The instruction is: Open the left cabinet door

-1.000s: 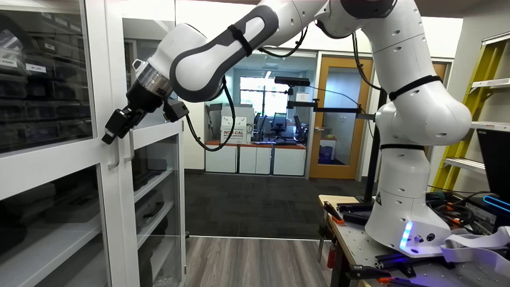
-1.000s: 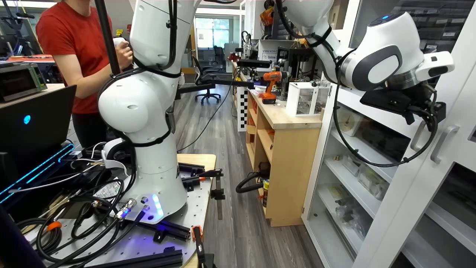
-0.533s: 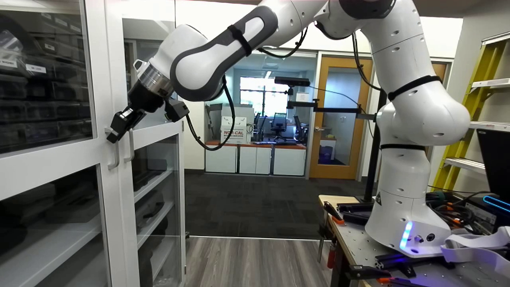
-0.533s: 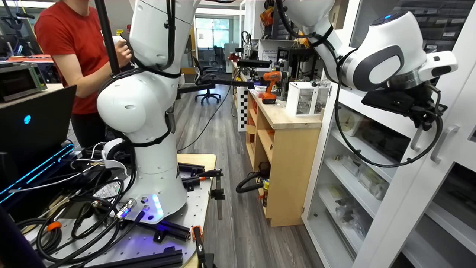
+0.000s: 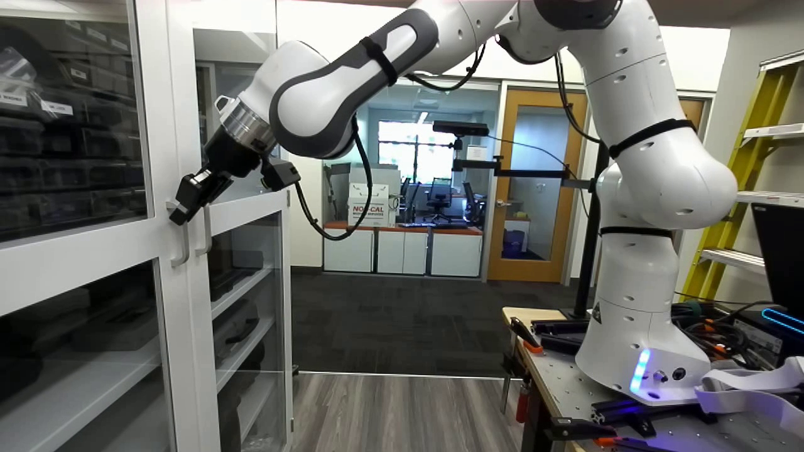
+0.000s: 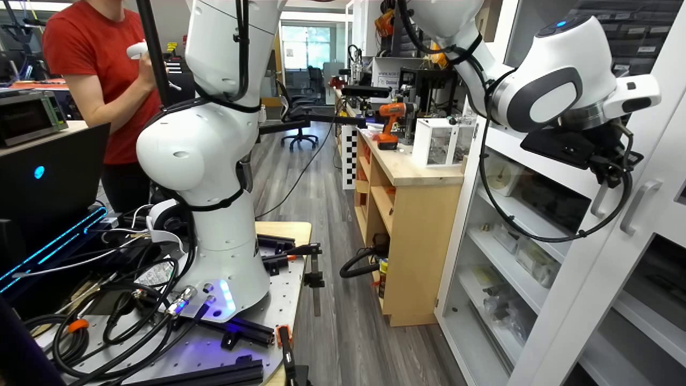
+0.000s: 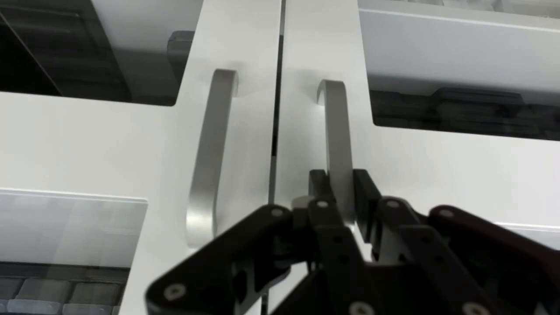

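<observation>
Pinching handle (image 7: pixel 339 148) of closed left cabinet door (image 5: pixel 94 254) just ahead of narrowed hand (image 7: pixel 341 181). Likely at grasping step; next, pull back along door's swing.

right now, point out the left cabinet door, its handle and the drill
Left cabinet door (image 5: pixel 81 258), in an exterior view: mid-rail.
Handle (image 7: pixel 339 144), in the wrist view: straight bar.
Drill (image 6: pixel 390 123), in an exterior view: orange grip.

Over there the far window (image 5: pixel 405 152) blazes blown-out white, the blue strip (image 5: pixel 641 370) on the robot's base (image 5: pixel 619 358) tints the tabletop (image 5: pixel 697 436) violet, the bins (image 5: pixel 63 176) behind the left cabinet door (image 5: pixel 78 260) sit in murky shadow, and close up in the wrist view the gripper (image 7: pixel 340 188) is black and softly out of focus.
</observation>
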`<state>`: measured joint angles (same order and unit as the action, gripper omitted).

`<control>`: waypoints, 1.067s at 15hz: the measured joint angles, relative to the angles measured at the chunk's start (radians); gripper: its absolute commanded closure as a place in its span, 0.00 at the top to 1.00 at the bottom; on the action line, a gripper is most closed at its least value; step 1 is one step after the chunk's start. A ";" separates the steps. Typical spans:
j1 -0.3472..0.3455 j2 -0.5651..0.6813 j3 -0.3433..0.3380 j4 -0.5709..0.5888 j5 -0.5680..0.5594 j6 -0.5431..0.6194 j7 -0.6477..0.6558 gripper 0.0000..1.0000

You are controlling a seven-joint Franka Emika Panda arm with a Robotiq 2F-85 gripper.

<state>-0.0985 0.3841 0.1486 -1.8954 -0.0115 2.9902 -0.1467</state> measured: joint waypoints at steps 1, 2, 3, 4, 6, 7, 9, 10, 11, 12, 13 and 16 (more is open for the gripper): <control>-0.002 -0.001 0.002 -0.007 0.000 0.013 0.000 0.05; -0.004 -0.003 0.004 -0.017 0.000 0.030 0.000 0.05; -0.005 -0.006 0.005 -0.027 0.000 0.048 0.000 0.05; -0.005 -0.008 0.005 -0.038 0.000 0.067 0.000 0.05; -0.006 -0.012 0.005 -0.061 0.000 0.109 0.000 0.05; -0.006 -0.013 0.005 -0.073 0.000 0.134 0.001 0.05; -0.004 -0.017 0.003 -0.101 0.000 0.186 0.003 0.05; -0.003 -0.022 0.002 -0.119 0.000 0.210 0.004 0.05; -0.001 -0.042 -0.001 -0.150 0.000 0.222 0.008 0.05; 0.000 -0.069 -0.003 -0.189 0.000 0.229 0.013 0.05; 0.004 -0.100 -0.006 -0.230 0.000 0.231 0.018 0.05; 0.023 -0.210 -0.021 -0.368 -0.001 0.232 0.053 0.05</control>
<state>-0.0754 0.1742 0.1279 -2.2633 -0.0127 3.2217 -0.0932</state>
